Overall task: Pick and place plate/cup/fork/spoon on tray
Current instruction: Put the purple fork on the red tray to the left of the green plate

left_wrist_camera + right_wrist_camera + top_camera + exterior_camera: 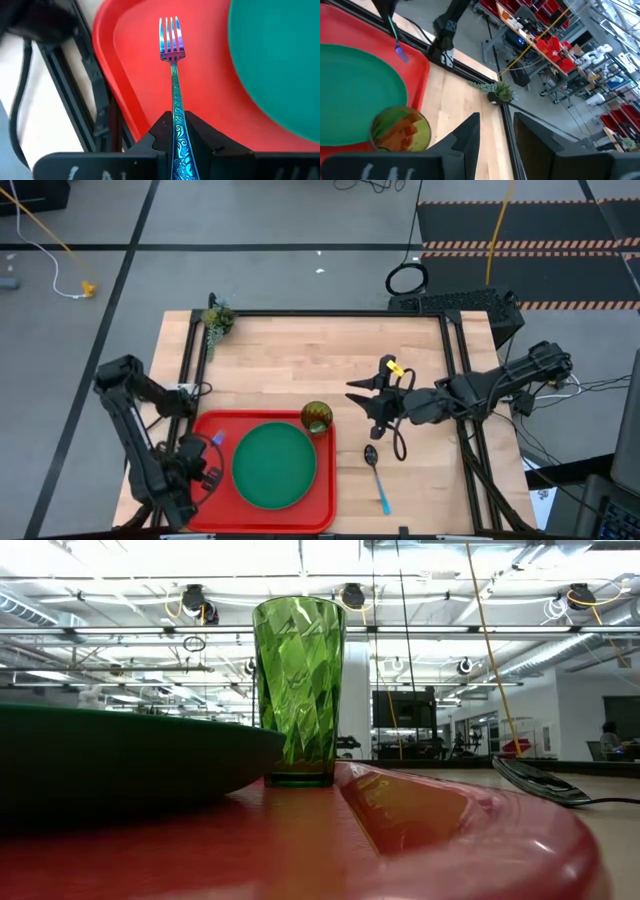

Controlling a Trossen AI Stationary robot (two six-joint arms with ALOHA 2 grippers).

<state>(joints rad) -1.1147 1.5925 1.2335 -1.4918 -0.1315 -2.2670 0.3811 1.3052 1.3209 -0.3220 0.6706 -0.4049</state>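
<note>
left gripper (176, 145) jaws clamp fork (172, 60) handle, tines forward over tray (135, 65) beside plate (280, 65) | right gripper (372, 402) jaws part open, nearer spoon (376, 476)

From my station I see a pale wooden worktop (300, 360) framed by black rails, standing on grey floor (250, 220) crossed by dark tape lines. Hazard-striped black mats (520, 225) lie beyond. Bright ceiling lights (300, 560), pipes and red-stocked shelving (560, 45) fill the workshop behind.
</note>
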